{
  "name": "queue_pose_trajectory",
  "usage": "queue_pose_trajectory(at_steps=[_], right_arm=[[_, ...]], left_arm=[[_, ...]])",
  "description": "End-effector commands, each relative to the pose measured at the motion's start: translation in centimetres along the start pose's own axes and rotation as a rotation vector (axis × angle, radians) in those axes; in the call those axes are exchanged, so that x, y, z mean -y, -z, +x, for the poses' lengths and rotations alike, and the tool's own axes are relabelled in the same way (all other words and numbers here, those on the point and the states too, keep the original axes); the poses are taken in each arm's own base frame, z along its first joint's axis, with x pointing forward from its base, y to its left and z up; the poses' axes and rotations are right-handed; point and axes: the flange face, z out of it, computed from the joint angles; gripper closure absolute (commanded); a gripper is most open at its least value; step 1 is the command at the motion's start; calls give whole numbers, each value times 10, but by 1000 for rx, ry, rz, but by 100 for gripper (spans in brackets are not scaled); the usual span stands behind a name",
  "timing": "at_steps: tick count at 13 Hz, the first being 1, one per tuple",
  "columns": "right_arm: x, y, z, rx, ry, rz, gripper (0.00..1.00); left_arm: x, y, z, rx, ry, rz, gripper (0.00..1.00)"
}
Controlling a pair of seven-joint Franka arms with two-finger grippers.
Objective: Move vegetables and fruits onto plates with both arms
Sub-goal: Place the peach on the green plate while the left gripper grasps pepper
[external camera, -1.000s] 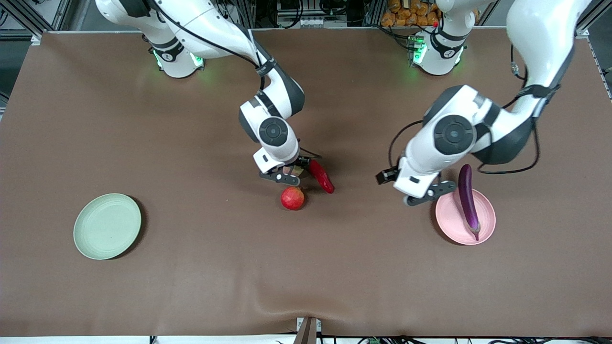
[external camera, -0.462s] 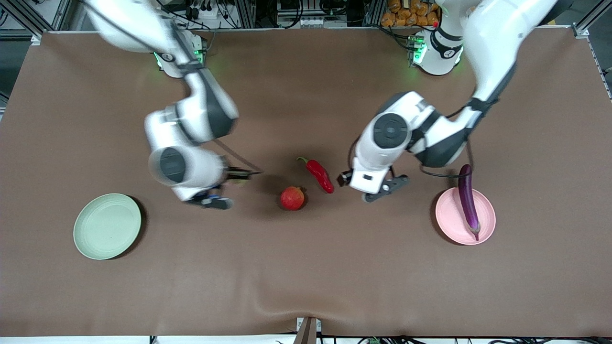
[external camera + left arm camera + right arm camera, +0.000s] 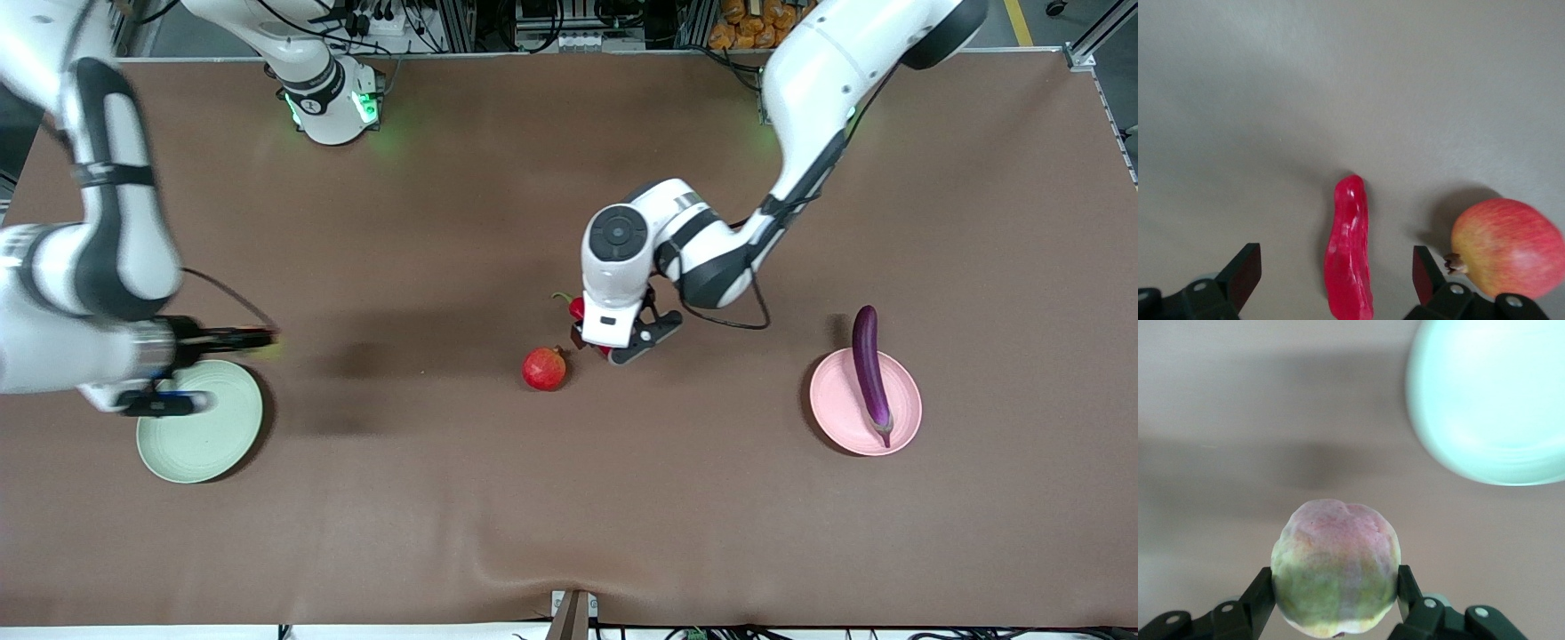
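Note:
My right gripper (image 3: 1336, 600) is shut on the yellow-green, pink-blushed apple (image 3: 1336, 565) and holds it in the air. It shows in the front view (image 3: 258, 340) over the table just beside the pale green plate (image 3: 200, 436), whose rim shows in the right wrist view (image 3: 1485, 407). My left gripper (image 3: 1336, 277) is open over the red chili (image 3: 1350, 253), one finger on each side of it. In the front view the left gripper (image 3: 609, 342) hides most of the chili (image 3: 576, 308). The red pomegranate (image 3: 544, 368) lies close beside the chili. The purple eggplant (image 3: 869, 369) lies on the pink plate (image 3: 840, 418).
The brown table cloth (image 3: 569, 516) has bare room between the two plates nearer the front camera. The pomegranate (image 3: 1508, 247) sits close to one finger of my left gripper.
My right arm has swung from the table's middle to beside the green plate, carrying the apple. My left arm has moved from the pink plate to over the chili.

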Motion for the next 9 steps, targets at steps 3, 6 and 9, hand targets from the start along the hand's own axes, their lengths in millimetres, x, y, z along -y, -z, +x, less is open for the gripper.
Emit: queue_pose_trajectory(at_steps=[3, 6, 9], right_arm=[[-88, -37, 24, -75, 3, -104, 100], [-126, -78, 49, -158, 26, -120, 98], [-129, -92, 53, -156, 21, -104, 0]], left_arm=[[-12, -34, -23, -1, 109, -19, 0], [-10, -57, -36, 12, 125, 9, 7], [-8, -71, -37, 7, 122, 30, 36]])
